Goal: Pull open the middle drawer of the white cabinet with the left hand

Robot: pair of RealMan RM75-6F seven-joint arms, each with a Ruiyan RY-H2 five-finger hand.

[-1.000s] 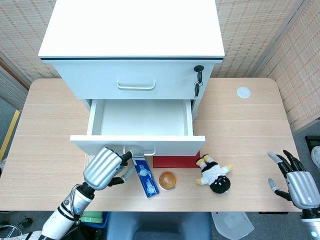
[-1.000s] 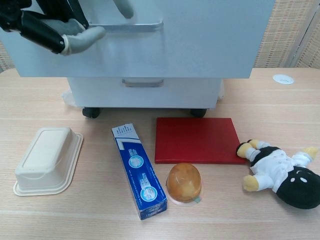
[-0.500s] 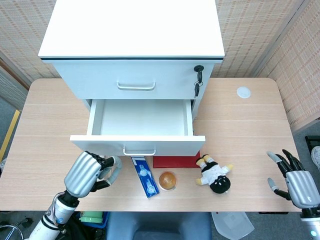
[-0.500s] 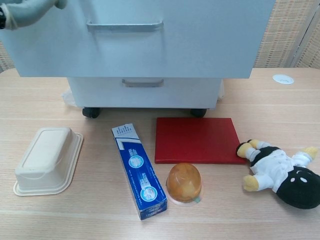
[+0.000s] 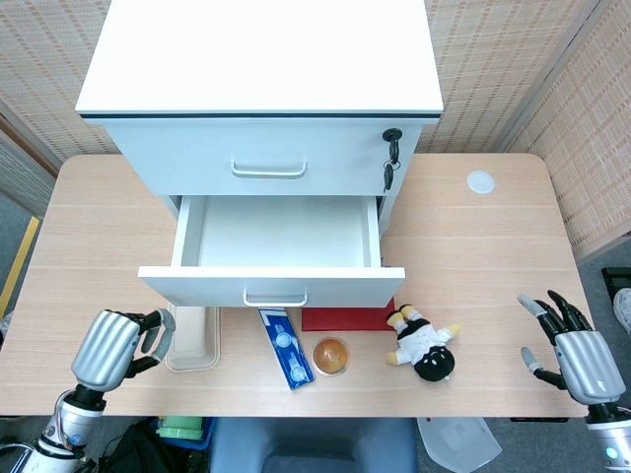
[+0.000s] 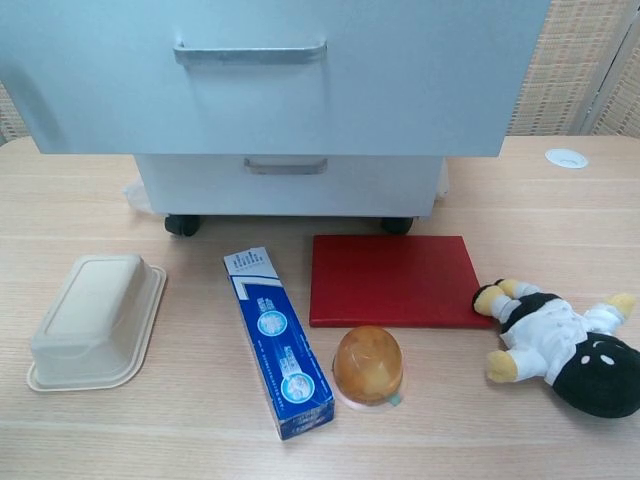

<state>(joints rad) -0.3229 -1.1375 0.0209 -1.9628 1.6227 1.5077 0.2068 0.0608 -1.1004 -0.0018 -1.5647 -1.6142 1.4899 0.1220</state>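
Observation:
The white cabinet stands at the back of the table. Its middle drawer is pulled out and its inside is empty. The drawer front with its metal handle fills the top of the chest view. My left hand is near the table's front left edge, well to the left of and below the drawer handle, fingers curled, holding nothing. At the front right edge my right hand has its fingers spread and is empty. Neither hand shows in the chest view.
Under the open drawer lie a beige tray, a blue toothpaste box, a red board, an orange jelly cup and a plush toy. A white disc sits at the back right. A key hangs from the top drawer's lock.
My left hand has let go near the drawer handle and drawn back down and left to the table's front edge, uncovering the beige tray. The drawer stays open. The right hand barely moved.

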